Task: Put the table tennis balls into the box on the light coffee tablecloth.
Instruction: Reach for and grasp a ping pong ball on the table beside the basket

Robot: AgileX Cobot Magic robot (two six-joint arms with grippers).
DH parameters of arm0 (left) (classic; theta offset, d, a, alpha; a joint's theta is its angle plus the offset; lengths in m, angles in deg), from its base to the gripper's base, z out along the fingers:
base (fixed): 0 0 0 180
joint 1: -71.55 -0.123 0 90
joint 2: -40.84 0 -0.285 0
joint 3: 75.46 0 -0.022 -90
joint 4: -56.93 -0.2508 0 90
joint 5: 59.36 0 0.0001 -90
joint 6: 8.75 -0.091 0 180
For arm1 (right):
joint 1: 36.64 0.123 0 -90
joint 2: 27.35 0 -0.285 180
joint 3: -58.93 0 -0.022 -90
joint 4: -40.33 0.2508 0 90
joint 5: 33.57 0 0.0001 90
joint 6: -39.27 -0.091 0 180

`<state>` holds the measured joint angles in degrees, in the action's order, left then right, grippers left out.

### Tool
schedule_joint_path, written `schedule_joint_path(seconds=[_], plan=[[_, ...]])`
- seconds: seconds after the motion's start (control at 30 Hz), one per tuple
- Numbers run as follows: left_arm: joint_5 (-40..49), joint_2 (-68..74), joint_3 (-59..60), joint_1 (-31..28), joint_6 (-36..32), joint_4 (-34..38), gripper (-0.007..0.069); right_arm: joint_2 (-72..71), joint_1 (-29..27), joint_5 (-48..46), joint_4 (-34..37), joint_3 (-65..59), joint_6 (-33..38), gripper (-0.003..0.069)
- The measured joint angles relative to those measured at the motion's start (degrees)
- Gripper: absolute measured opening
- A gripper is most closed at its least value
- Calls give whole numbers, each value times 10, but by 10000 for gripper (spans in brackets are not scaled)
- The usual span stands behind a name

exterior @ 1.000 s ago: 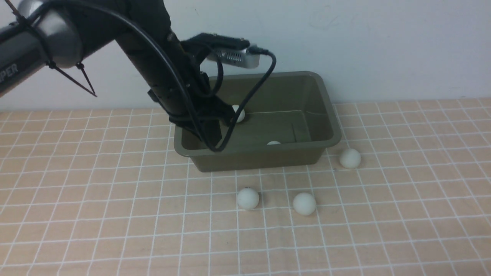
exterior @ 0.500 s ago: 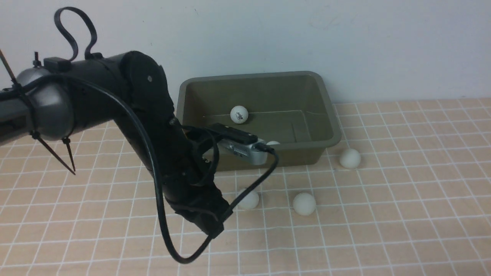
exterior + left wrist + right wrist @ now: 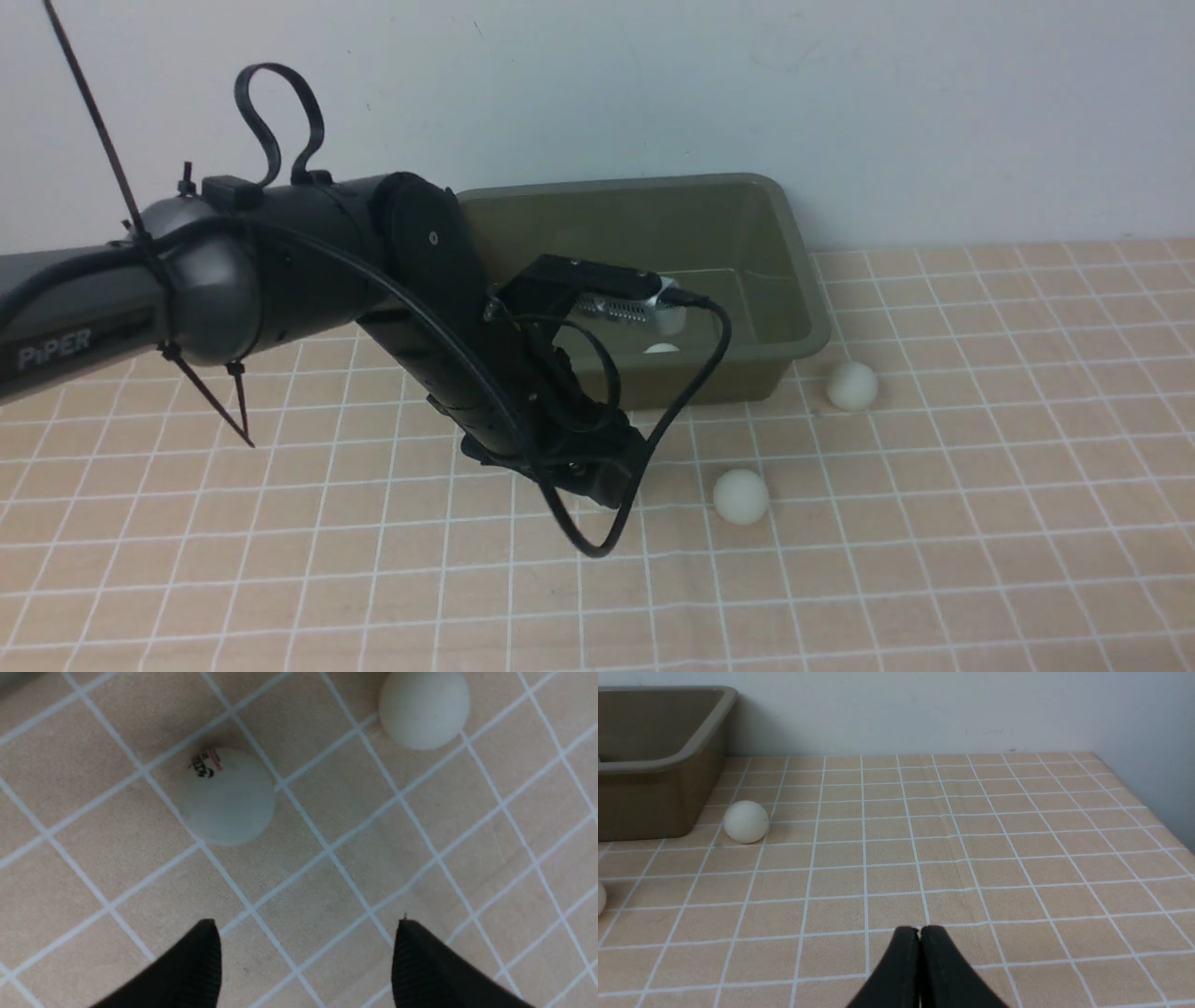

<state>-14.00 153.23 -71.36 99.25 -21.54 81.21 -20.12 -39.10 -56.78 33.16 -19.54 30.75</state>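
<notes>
Three table tennis balls [image 3: 741, 495] lie on the light coffee tablecloth [image 3: 934, 560] off the one box's [image 3: 803, 308] near side, two more lie inside it. Over the logo ball [image 3: 227, 797] the left claw [image 3: 306, 924] hangs spread, empty; the right claw [image 3: 920, 931] is clenched.

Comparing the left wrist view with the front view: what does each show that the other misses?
Only the left wrist view shows the logo-printed ball. It lies on the cloth ahead of the open left pincer, and in the front view the arm hides it. Only the front view shows most of the box, a ball inside it peeking over the near wall, and the ball by the box's right corner. Both show the light coffee tablecloth and, most likely, the same plain ball.
</notes>
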Motion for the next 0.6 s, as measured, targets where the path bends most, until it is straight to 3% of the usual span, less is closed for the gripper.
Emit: schedule_joint_path(seconds=[0.6], plan=[[-120, 86, -1, 0, 4, 4, 424, 0, 0, 0, 0, 0, 0, -14]])
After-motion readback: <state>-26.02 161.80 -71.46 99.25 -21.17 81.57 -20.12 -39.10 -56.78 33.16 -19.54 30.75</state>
